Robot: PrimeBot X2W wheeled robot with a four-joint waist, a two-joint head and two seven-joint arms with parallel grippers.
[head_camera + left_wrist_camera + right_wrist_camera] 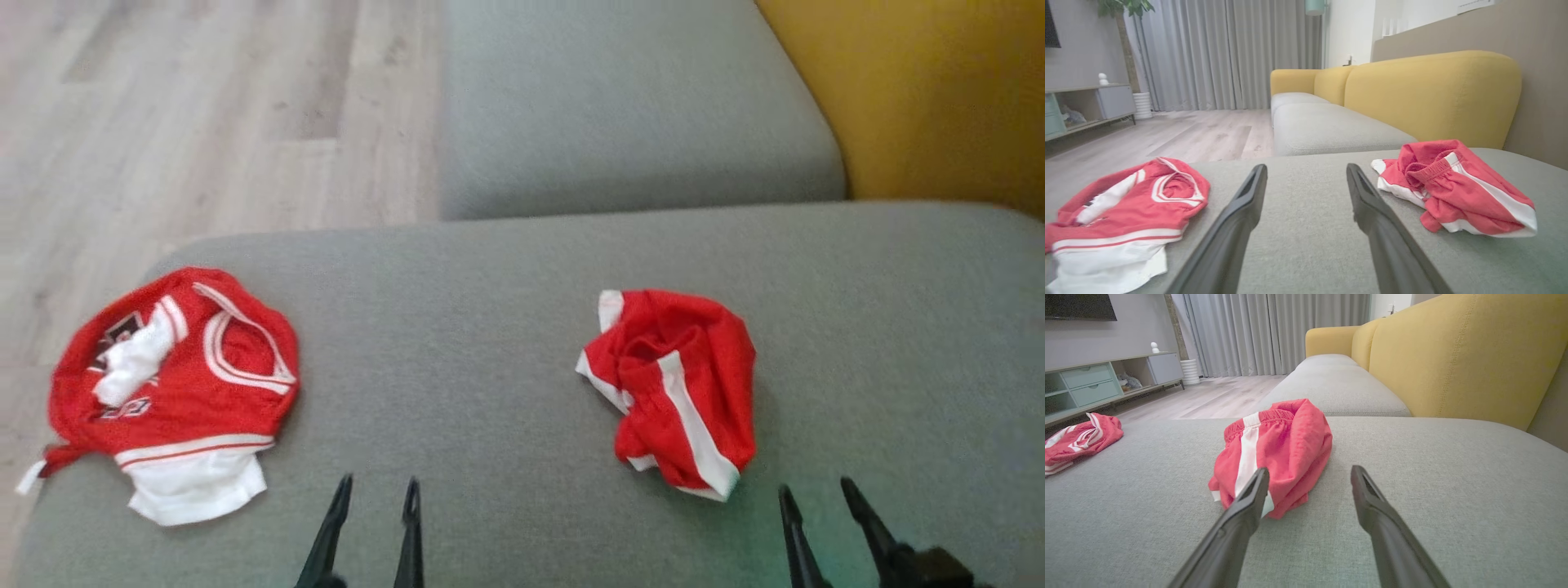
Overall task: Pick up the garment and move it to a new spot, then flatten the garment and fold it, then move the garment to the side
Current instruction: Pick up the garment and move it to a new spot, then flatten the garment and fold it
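Note:
Two crumpled red and white garments lie on the grey sofa cushion [490, 343]. A jersey garment [175, 384] [1122, 212] [1077, 439] is bunched near the cushion's left edge. A shorts garment [678, 384] [1453, 188] [1274, 457] sits right of centre. My left gripper [377, 486] [1306, 168] is open and empty over bare cushion between the two. My right gripper [816, 487] [1309, 470] is open and empty just near and right of the shorts, its left finger close to the cloth.
A second grey seat cushion [629, 106] lies beyond, with the yellow backrest [939, 98] along the right. Wooden floor [188, 122] drops away past the cushion's left and far-left edges. A low cabinet [1106, 379] and curtains [1229, 53] stand far off.

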